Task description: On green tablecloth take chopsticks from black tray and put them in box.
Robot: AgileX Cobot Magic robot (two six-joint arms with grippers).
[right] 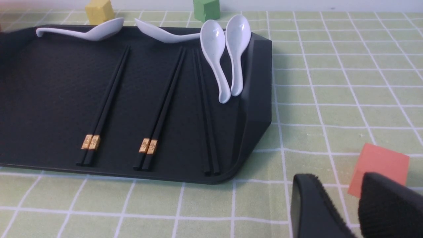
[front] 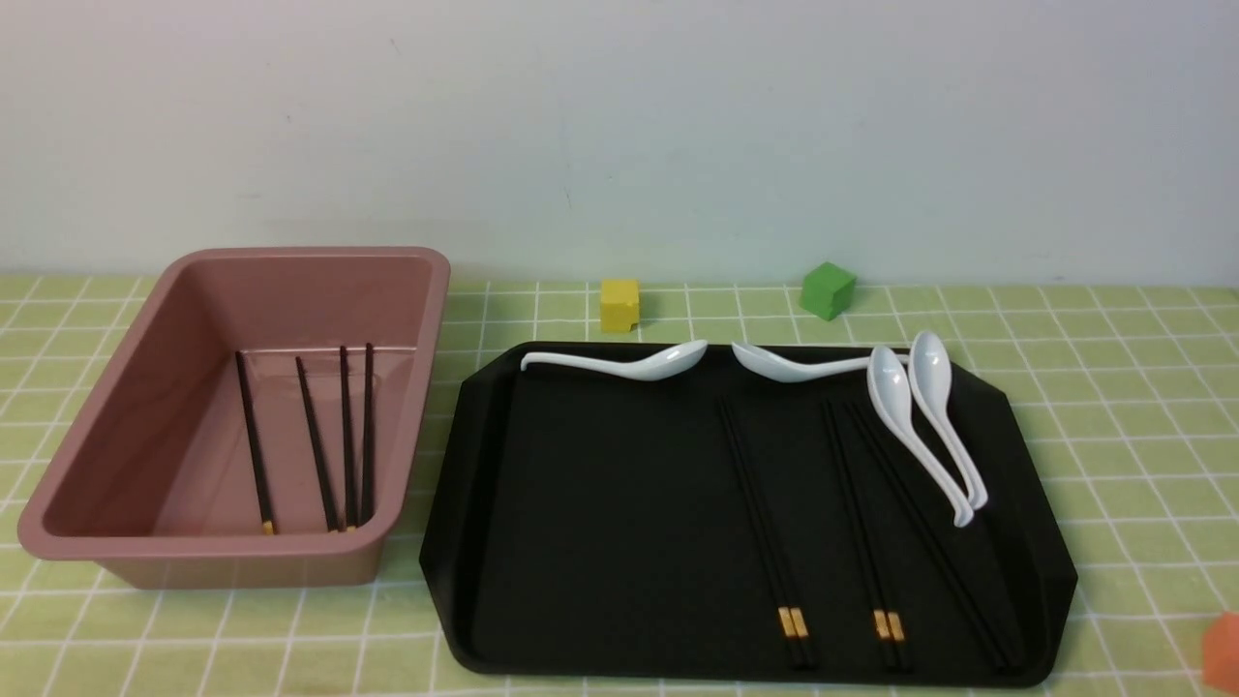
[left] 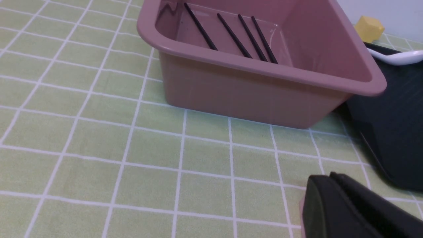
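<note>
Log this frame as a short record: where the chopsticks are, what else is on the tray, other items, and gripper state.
box: four chopsticks lying inside
black tray: three pairs of chopsticks left, four white spoons
green tablecloth: yellow cube, green cube, orange cube
left gripper: fingers together, holding nothing, over the cloth beside the box
right gripper: fingers slightly apart, empty, beside the tray's corner

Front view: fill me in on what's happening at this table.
Nothing is being handled right now. Four chopsticks already lie in the box, and three pairs remain on the black tray beside four white spoons. The left gripper looks shut, the right gripper slightly open; both hover empty over the green tablecloth.
</note>
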